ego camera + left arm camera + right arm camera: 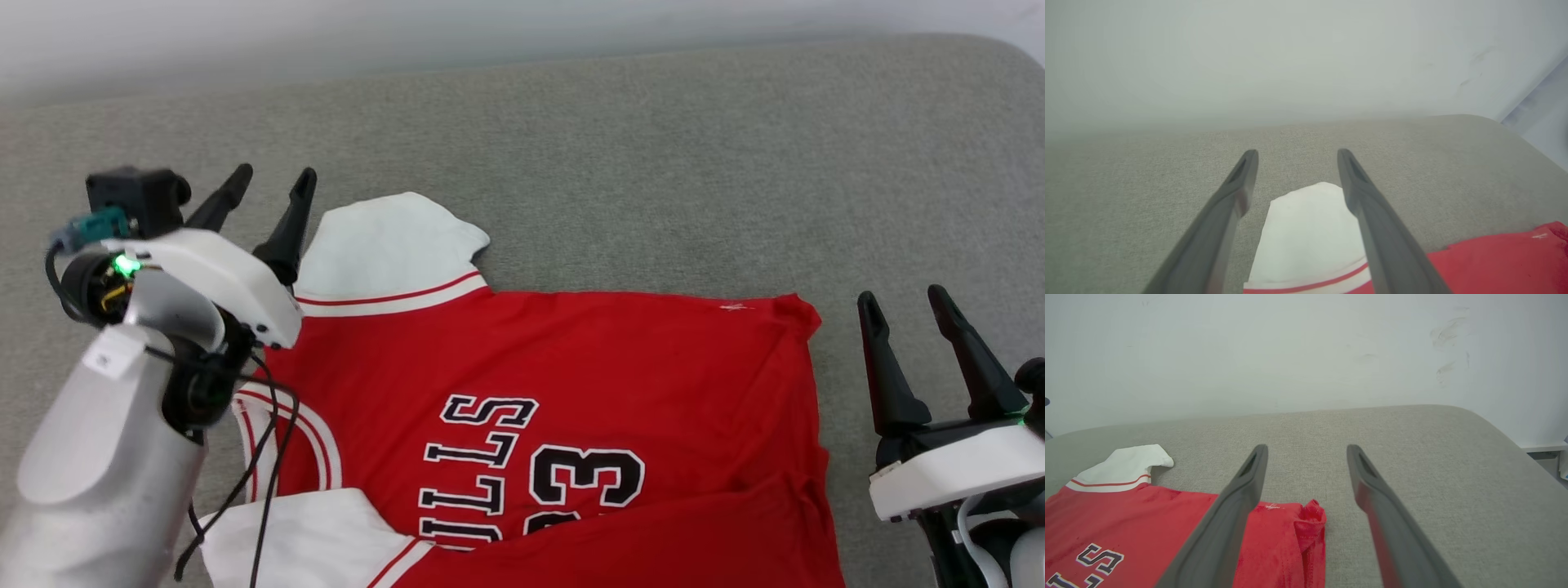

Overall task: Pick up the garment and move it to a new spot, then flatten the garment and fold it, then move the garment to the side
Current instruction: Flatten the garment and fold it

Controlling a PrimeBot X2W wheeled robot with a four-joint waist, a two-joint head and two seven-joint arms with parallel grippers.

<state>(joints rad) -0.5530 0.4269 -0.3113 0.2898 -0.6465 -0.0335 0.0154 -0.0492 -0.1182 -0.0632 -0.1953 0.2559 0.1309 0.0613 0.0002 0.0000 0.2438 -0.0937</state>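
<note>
Garment (620, 367) spread on grey padded surface (653, 163), lettering up, near edge folded over across the number. White sleeve (392, 245) pointing toward plain white wall (1249, 355), scuffed at far right. Left gripper (275, 172) fingers apart, empty, above the sleeve. Right gripper (900, 294) fingers apart, empty, just beside garment's right edge.

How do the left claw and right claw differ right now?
The left claw is at the white sleeve of the jersey; the right claw is off its right-hand edge, over grey cushion. The left claw reaches farther forward than the right claw. Both are open, holding nothing.
</note>
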